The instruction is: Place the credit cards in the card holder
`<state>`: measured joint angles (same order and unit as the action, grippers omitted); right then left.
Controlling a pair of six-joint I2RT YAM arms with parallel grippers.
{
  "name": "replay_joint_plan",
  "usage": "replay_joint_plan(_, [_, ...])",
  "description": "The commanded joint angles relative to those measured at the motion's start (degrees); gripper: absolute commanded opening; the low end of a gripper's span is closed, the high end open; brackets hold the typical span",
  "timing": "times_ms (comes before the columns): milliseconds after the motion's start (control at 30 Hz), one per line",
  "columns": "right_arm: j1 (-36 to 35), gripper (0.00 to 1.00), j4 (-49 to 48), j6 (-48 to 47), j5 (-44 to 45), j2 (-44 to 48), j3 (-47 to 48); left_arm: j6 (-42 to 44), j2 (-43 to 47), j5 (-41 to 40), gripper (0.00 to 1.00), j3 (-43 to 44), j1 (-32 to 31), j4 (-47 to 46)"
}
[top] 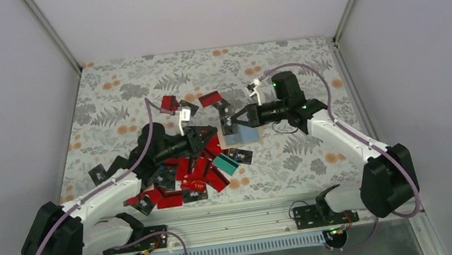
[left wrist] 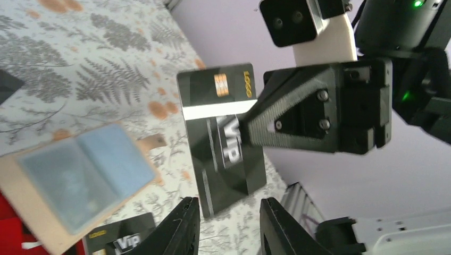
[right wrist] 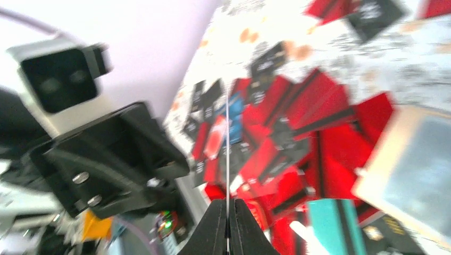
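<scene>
A black VIP credit card (left wrist: pixel 223 138) hangs upright in the air, and my right gripper (top: pixel 237 120) is shut on its edge; in the right wrist view the card (right wrist: pixel 227 143) shows edge-on between the closed fingers (right wrist: pixel 215 228). My left gripper (left wrist: pixel 228 218) stands open just left of the card, its fingers apart and not touching it. The card holder (top: pixel 242 136) lies open on the table under the card, tan with pale blue sleeves (left wrist: pixel 80 175). Many red, black and teal credit cards (top: pixel 183 173) lie heaped near the left arm.
A few loose cards (top: pixel 209 98) lie further back on the floral tablecloth (top: pixel 308 62). A second black VIP card (left wrist: pixel 119 239) rests beside the holder. A teal card (right wrist: pixel 332 223) lies at the pile's right edge. Grey walls close in both sides.
</scene>
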<state>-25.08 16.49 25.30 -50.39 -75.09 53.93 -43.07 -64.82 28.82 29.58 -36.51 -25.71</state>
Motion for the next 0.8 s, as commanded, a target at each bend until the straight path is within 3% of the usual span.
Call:
replay_joint_plan(0, [4.9,0.04,3.0,1.0,9.9,-1.4,-2.2,5.8,-2.0,-3.8,0.31,3.1,-0.2,6.2])
replay_joint_plan(233, [10.5,0.04,1.4,1.8,13.5,-4.5,-5.5,11.0,-11.3,-9.8,0.35,8.9,-1.9,14.6])
replay_joint_plan(467, [11.1,0.04,-2.5,2.0,11.5,-10.1,-6.9,12.6,-21.0,-14.6,0.29,15.0,-3.1,19.5])
replay_joint_plan(767, [12.1,0.04,-3.7,1.9,17.4,-14.8,-5.9,13.1,-29.8,-16.1,0.24,20.4,-3.6,22.6])
